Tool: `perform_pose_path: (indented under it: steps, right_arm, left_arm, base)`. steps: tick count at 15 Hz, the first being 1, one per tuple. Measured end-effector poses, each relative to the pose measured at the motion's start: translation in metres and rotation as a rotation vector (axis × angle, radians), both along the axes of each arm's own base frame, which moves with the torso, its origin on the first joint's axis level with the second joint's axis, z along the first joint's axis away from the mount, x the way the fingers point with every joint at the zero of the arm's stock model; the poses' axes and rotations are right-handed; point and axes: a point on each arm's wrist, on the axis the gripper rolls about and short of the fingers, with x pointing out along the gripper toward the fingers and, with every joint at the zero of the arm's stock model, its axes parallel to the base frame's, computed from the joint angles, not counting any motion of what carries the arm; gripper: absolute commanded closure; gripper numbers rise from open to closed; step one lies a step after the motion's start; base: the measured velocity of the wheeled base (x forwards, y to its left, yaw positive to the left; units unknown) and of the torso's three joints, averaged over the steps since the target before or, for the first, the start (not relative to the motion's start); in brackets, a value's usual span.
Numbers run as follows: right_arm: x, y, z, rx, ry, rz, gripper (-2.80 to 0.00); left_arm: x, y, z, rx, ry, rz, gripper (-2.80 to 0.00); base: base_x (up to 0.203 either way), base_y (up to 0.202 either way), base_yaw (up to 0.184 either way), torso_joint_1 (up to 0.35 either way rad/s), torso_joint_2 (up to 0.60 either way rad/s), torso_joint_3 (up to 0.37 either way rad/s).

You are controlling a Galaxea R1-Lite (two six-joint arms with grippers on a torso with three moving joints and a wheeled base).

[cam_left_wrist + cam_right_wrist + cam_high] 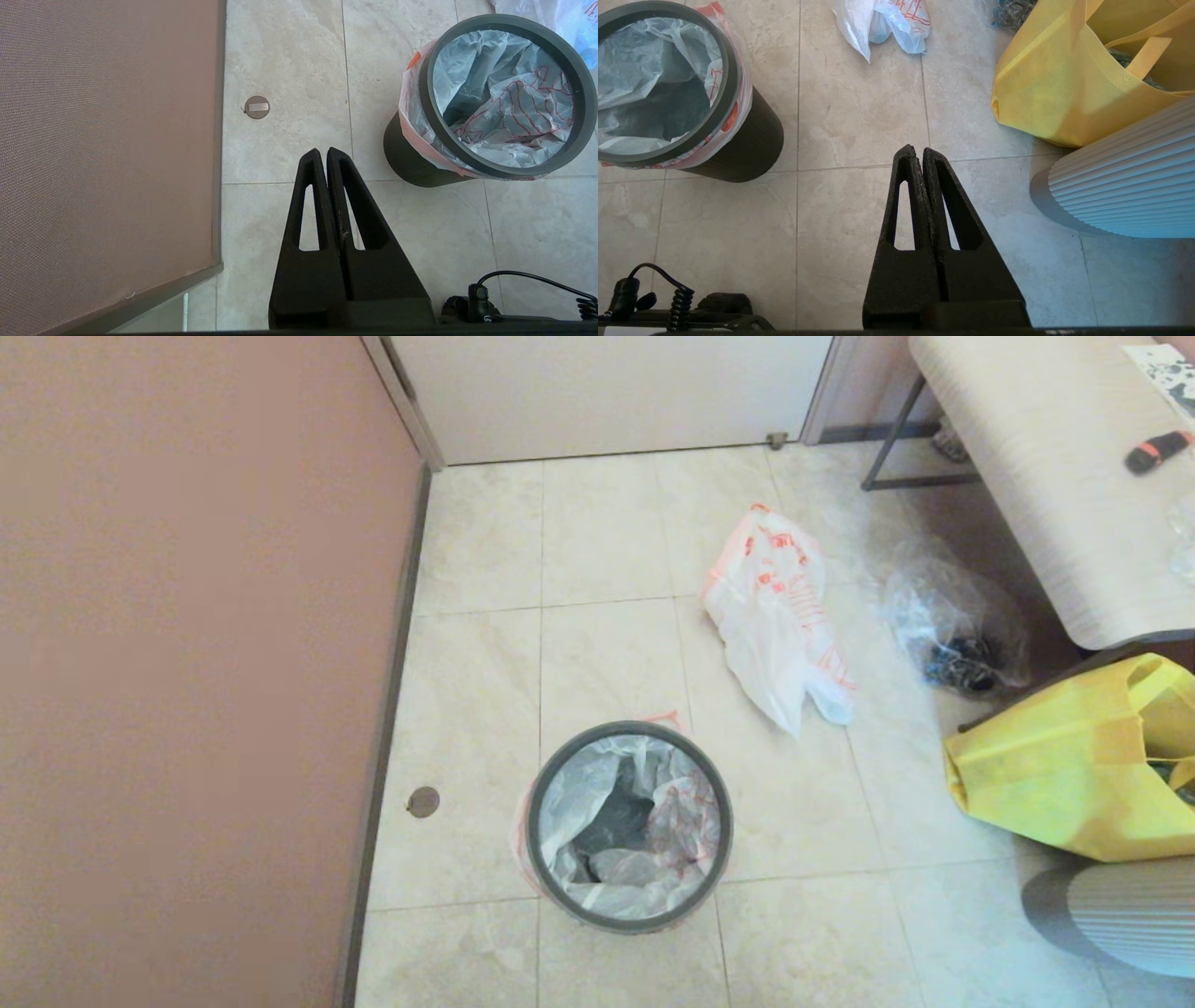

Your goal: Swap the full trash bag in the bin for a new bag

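The bin (535,835) stands on the tiled floor, a small black bucket with a dark grey hoop on its rim. The full trash bag (686,803) lines it, white with red print, dark trash showing deep inside. The left wrist view shows the bin (406,158) and that bag (509,107) beyond and to one side of my left gripper (323,151), which is shut and empty above the floor. My right gripper (915,149) is shut and empty too, apart from the bin (752,144). The new bag (775,616) lies limp on the floor behind the bin. Neither gripper shows in the head view.
A brown wall (187,663) runs close along the bin's left, with a round floor drain (423,801) beside it. On the right are a yellow fabric bag (1074,756), a clear crinkled bag (952,625), a table (1046,476) and a white ribbed object (1120,910).
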Motion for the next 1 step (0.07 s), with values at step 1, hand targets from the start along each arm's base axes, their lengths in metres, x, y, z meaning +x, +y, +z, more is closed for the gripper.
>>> perform_pose_path:
  steps: [1]
  right_arm:
    - [0.0000, 0.0000, 0.0000, 0.000, 0.000, 0.000, 0.00]
  left_arm:
    - [0.0000, 0.0000, 0.0000, 0.000, 0.000, 0.000, 0.00]
  base:
    - [0.000, 0.000, 0.000, 0.000, 0.00, 0.000]
